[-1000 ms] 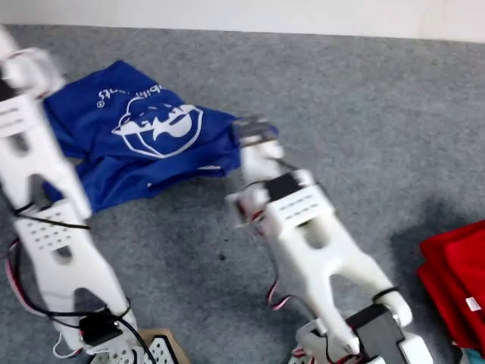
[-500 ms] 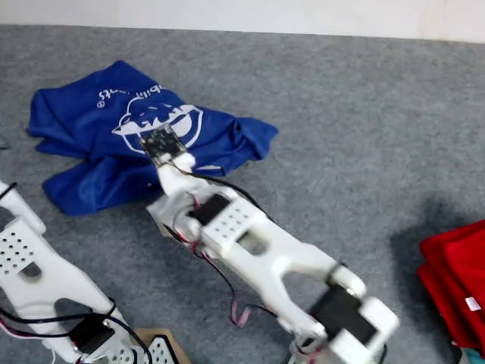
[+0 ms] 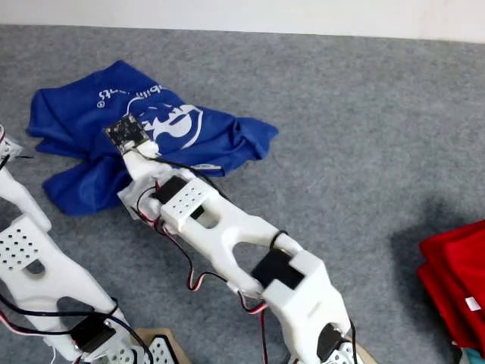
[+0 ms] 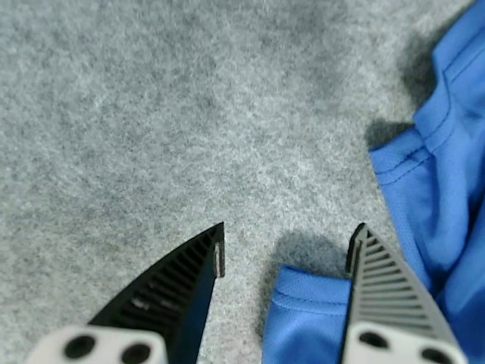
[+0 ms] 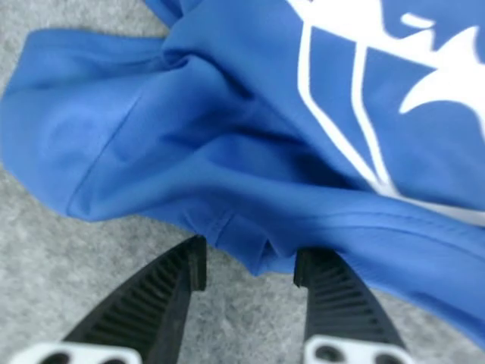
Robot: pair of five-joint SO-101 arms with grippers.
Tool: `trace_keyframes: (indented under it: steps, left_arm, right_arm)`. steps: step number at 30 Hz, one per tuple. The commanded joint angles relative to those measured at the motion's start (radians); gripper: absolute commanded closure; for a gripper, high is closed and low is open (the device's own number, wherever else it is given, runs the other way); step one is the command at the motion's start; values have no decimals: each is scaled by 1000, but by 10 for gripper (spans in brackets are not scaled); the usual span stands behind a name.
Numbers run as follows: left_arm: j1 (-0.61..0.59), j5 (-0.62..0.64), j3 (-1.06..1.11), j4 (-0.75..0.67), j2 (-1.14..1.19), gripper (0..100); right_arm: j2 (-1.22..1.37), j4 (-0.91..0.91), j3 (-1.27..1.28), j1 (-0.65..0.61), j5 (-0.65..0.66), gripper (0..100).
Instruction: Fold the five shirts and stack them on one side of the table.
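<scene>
Grey felt-like tabletop (image 3: pixel 364 114), pale wall strip (image 3: pixel 303 15) along far edge — soft shadows

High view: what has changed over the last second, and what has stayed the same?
The right arm swung leftward across the blue shirt, from its right edge to its left part. The left arm drew back off the shirt toward the near left. The shirt and the red shirts stayed put.

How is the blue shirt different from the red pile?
The crumpled blue fabric shirt lies spread out and unfolded; the red fabric pile is folded in neat layers. The blue shirt has a white picture on it; the red pile looks plain. Both rest on the grey table.
</scene>
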Motion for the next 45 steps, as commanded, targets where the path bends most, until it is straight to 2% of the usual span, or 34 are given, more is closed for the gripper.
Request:
trace_keyframes:
  steps: [1,8,10,13,15,21,24,31,35,40,45]
  left_arm:
    - [22,12,15,-18,-58,730]
    - [16,11,18,-18,-58,730]
    - [16,11,19,-18,-58,730]
    - [21,11,19,-18,-53,730]
    - [28,12,10,-18,-27,730]
    - [51,25,12,-155,81,731]
    - [59,95,10,-230,125,732]
    - [113,117,10,-296,154,731]
    - [130,117,10,-296,148,731]
    - [127,117,-48,-285,151,732]
    - [117,117,-130,-215,150,731]
  right_arm:
    - [39,-16,-73,-7,25,800]
    - [136,-8,-127,-7,129,803]
    - [136,36,-139,-4,135,847]
    - [128,74,-139,22,135,991]
    - [104,105,-130,53,135,978]
    - [19,265,-79,147,135,992]
    - [-47,282,13,189,135,992]
    - [-424,317,337,300,138,992]
    - [-707,335,530,354,210,992]
    - [-1049,406,734,398,256,992]
    - [-1322,527,869,452,270,992]
